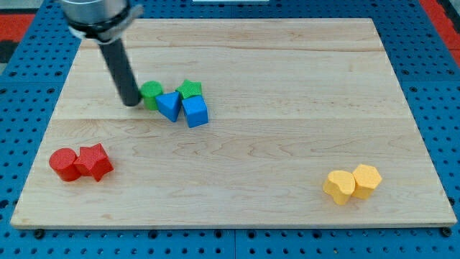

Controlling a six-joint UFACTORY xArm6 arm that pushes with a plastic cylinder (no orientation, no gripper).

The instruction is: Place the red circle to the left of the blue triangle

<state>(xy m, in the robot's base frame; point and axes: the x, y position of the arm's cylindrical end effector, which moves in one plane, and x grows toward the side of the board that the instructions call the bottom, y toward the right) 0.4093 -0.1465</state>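
The robot's body shows mostly as a straight dark rod (121, 68), black to dark grey, round in section and smooth, with a soft pale shine running along its length. Its upper end goes into a wider round collar (99, 16) of grey metal with a darker band, cut off by the view's top. My tip (131, 103) is blunt, plain and equally dark.

The board (287, 144) is pale wood with visible grain and a smooth, matt finish. It rests on a blue perforated base (431, 43), apparently metal or plastic. The rod (121, 65) is dark with a slight sheen. The red circle (64, 163), blue triangle (169, 106) and yellow blocks (351, 183) appear matt, with uniformly coloured surfaces.
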